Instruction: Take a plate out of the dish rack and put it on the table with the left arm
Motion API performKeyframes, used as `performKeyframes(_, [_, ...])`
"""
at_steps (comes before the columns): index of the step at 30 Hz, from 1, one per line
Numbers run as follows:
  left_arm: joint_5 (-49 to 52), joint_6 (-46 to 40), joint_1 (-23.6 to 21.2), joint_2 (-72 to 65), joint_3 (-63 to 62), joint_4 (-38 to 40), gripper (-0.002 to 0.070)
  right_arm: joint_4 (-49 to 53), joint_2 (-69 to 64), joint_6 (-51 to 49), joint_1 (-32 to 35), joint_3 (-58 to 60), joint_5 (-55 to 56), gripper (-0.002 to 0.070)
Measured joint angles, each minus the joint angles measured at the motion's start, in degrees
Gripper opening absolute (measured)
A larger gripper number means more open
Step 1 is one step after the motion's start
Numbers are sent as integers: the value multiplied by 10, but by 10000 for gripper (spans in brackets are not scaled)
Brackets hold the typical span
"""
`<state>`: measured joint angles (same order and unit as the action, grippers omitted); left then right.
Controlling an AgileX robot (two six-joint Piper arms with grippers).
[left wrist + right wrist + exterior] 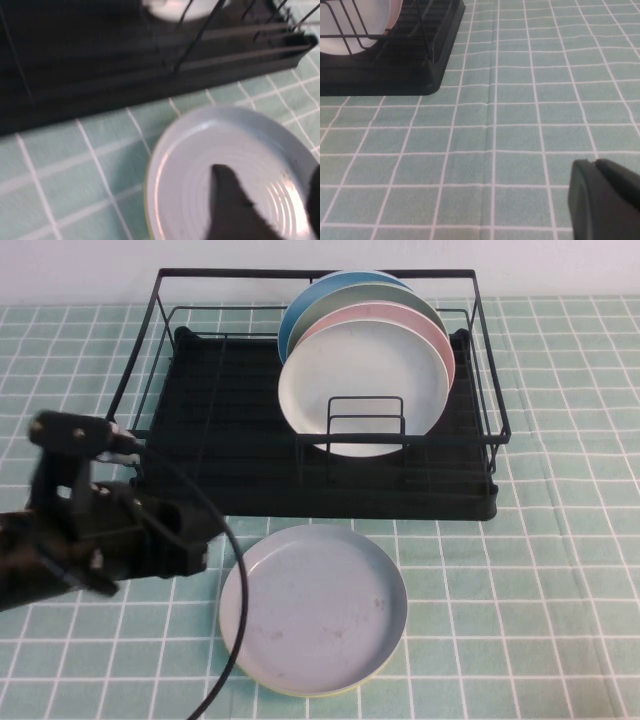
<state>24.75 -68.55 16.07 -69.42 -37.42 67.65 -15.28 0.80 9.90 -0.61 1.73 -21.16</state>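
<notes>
Plate [315, 608] lies flat on the surface [520, 620], face up, just in front of the rack [250, 455] and apart from its front edge. A thin yellow-green line shows along the plate's near rim; whether that is the rim itself or something beneath cannot be told. In the left wrist view the plate [220, 165] fills the lower part of the picture, its concentric rings catching light, with the rack's black base [125, 75] running behind it.

Left end effector [195, 540] is well above the surface at the plate's left edge, its cable [225, 640] looping down across the plate's left rim. In the left wrist view two dark fingers [232, 205] stand spread apart over the plate, with nothing between them.

Inside the rack, several plates stand leaning together behind the wire divider [366, 420]: a white one [365, 380] in front, then pink [440, 340], pale green [400, 288] and blue [295, 325].

Right end effector [605, 200] shows only in its own wrist view, as a dark shape over bare surface [510, 100] beside the rack's corner [435, 75]; it is shut and empty.
</notes>
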Motion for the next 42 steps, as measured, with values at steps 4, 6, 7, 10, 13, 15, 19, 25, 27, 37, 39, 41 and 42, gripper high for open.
performKeyframes(4, [2,32,0,95,0,-89,66,0,0,0,0,0,0,-18])
performKeyframes(6, [8,51,0,142,0,-123,30,0,0,0,0,0,0,-18])
performKeyframes(7, [10,62,0,165,0,-142,20,0,0,0,0,0,0,-18])
performKeyframes(10, [17,91,0,227,0,-197,6,0,0,0,0,0,0,-18])
performKeyframes(13, [30,135,0,280,0,-273,2,0,0,0,0,0,0,-18])
performKeyframes(15, [53,163,0,308,0,-313,1,0,0,0,0,0,0,-18])
performKeyframes(19, [129,202,0,327,8,-349,0,0,0,0,0,0,0,-18])
performKeyframes(25, [196,214,0,327,10,-428,0,0,0,0,0,0,0,-18])
performKeyframes(27, [217,235,0,327,10,-468,0,0,0,0,0,0,0,-18])
performKeyframes(37, [307,410,0,343,35,-585,0,0,0,0,0,0,0,-18])
performKeyframes(39, [269,414,0,364,54,-588,0,0,0,0,0,0,0,-18])
performKeyframes(41, [205,421,0,397,82,-591,0,0,0,0,0,0,0,-18])
performKeyframes(42, [174,423,0,412,99,-596,0,0,0,0,0,0,0,-18])
